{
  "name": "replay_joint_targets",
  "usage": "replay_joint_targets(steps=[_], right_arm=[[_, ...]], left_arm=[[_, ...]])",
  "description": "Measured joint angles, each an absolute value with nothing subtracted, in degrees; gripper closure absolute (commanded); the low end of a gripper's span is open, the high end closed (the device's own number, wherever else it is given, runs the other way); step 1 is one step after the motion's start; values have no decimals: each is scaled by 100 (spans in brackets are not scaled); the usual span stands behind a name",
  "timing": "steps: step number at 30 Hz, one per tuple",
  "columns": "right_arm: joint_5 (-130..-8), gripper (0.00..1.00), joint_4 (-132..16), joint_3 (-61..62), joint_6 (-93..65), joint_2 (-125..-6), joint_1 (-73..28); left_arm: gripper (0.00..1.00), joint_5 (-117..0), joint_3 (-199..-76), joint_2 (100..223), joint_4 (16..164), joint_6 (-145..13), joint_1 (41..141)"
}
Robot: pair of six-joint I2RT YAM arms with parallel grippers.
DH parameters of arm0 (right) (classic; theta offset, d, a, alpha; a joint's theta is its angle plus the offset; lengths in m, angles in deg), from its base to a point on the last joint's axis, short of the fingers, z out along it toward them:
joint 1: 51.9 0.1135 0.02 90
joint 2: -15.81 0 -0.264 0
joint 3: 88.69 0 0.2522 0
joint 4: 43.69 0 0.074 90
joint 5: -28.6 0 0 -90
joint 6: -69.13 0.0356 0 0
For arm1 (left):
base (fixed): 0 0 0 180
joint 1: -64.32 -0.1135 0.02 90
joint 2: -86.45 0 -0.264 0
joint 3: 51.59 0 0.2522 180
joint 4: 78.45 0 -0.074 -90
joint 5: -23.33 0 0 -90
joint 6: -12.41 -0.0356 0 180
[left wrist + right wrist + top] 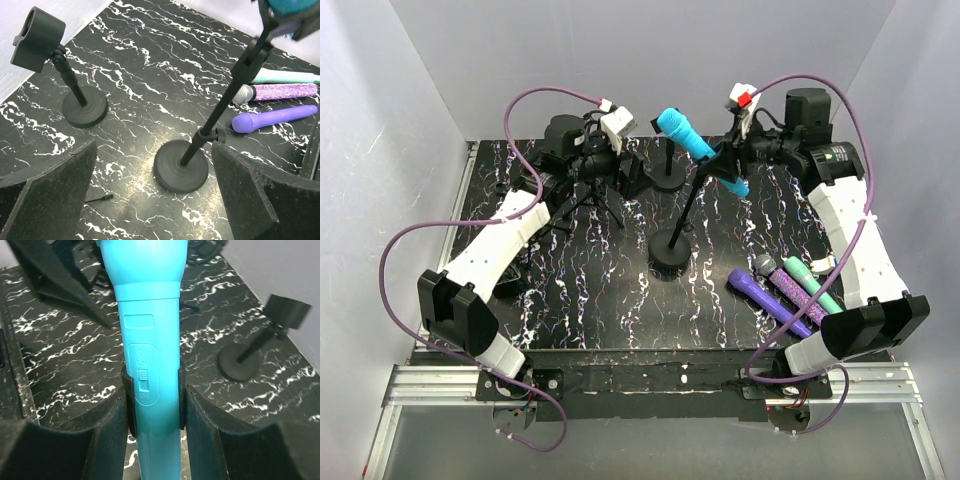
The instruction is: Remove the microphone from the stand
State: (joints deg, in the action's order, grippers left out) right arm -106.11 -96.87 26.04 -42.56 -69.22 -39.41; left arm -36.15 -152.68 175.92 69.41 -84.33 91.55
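Microphone (pixel 150 340) sits in the stand's (pixel 672 245) clip (pixel 130 412), right gripper (pixel 152 405) pinching it there; a straight, steady pull should free it. Left gripper (pixel 154 150) hangs spread.

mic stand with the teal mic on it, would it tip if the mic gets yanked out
Probably tippy: the stand is a thin leaning pole on a small round base, with the microphone carried high up. The pole looks stiff, so a sideways tug would likely rock the whole stand rather than bend it.
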Motion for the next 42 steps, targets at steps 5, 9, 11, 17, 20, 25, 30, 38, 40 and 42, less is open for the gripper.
replay_joint_targets(steps=[5,9,11,17,20,25,30,38,40,42], right_arm=[[-10742,99,-9739,2565,-4437,-6942,-3589],[-10715,76,-9811,2567,-4691,-6997,-3436],[-10672,51,-9918,2567,-4870,-7043,-3360],[-10578,17,-10084,2593,-5087,-7089,-3130],[-10547,16,-10062,2657,-5021,-7089,-3023],[-10508,15,-10047,3177,-4789,-7255,-2846],[-10399,16,-10006,3889,-4580,-7626,-2658],[-9948,23,-9934,4482,-4459,-8238,-2282],[-9878,28,-9949,4569,-4488,-8378,-2212],[-9804,34,-9975,4665,-4527,-8492,-2147]], left_arm=[[2,-3167,-15185,17577,7173,-8324,8908],[2,-2926,-14601,17456,7680,-8165,8731],[2,-2867,-14446,17452,7785,-8101,8709],[2,-2769,-14271,17378,8058,-7990,8691],[3,-2704,-14164,17323,8242,-7880,8676],[4,-2620,-14005,17323,8673,-7601,8663],[4,-2568,-13751,17323,9073,-7336,8661],[4,-2631,-13421,17323,9440,-7067,8661],[4,-2662,-13349,17321,9545,-7021,8654],[5,-2662,-13244,17317,9654,-7002,8645]])
